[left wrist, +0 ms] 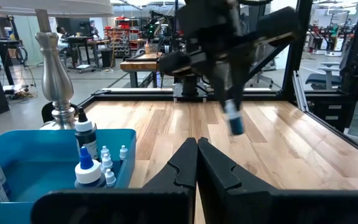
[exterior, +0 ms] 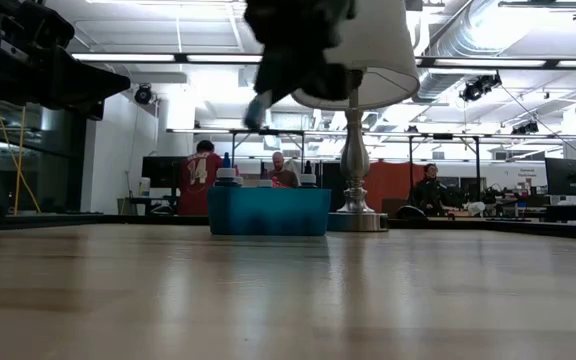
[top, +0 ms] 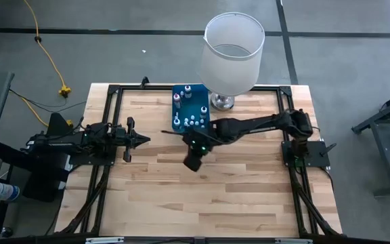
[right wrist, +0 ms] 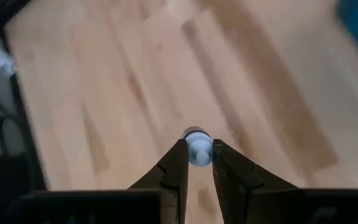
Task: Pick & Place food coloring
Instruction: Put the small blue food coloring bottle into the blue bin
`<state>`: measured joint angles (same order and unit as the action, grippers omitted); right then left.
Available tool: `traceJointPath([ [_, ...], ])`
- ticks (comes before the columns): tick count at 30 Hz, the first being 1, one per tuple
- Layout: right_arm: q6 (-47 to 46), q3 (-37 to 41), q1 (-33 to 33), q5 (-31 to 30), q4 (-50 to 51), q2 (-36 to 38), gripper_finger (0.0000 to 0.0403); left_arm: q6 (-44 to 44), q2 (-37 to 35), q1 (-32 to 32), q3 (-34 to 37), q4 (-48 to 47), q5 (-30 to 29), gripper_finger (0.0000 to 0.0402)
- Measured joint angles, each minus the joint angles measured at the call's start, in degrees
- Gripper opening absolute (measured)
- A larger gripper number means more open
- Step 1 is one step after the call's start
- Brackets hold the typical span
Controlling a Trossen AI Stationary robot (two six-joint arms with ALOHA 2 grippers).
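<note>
The food coloring bottles (left wrist: 86, 163), tiny with white caps and some with dark or blue bodies, stand in a blue tray (top: 181, 112) at the table's far middle. My right gripper (top: 196, 150) hangs above the table just on the near side of the tray, shut on one small bottle (left wrist: 233, 119). The same gripper (exterior: 268, 95) shows at the top of the low view. My left gripper (top: 143, 140) waits shut over the table's left part, its fingers (left wrist: 196, 155) pointing toward the tray and touching nothing. My right gripper (right wrist: 197, 154) pinches one small bottle between its two fingertips (right wrist: 178, 160), coming from above and pointing down. A white rounded end of the bottle (right wrist: 198, 148) shows between the tips. The bottle (exterior: 256, 108) hangs below the fingers, tilted, lifted well clear of the table.
A tall lamp with a big white shade (top: 232, 54) on a metal base (top: 223, 102) stands right of the tray at the far edge. A black frame (top: 107, 108) rims the wooden table. Bare wood lies across the near half (top: 202, 203). People sit in the room beyond.
</note>
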<state>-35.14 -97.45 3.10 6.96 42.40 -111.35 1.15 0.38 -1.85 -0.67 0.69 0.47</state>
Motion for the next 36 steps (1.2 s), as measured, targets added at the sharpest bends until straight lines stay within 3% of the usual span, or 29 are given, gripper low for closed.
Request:
traceJointPath([
  [9,1.91,-7.48,-5.98,-8.8,-0.29,-5.6,0.0054,0.01,0.02,0.0,0.0,0.0,-0.01,0.0],
  [23,-0.42,-7.69,-12.94,-23.32,4.39,-6.43,0.0055,0.02,0.0,0.0,0.0,0.0,-0.02,0.0],
  [36,-6.58,-7.6,-16.56,-23.59,5.89,-12.79,0.0055,0.02,0.0,0.0,0.0,0.0,0.0,0.0],
])
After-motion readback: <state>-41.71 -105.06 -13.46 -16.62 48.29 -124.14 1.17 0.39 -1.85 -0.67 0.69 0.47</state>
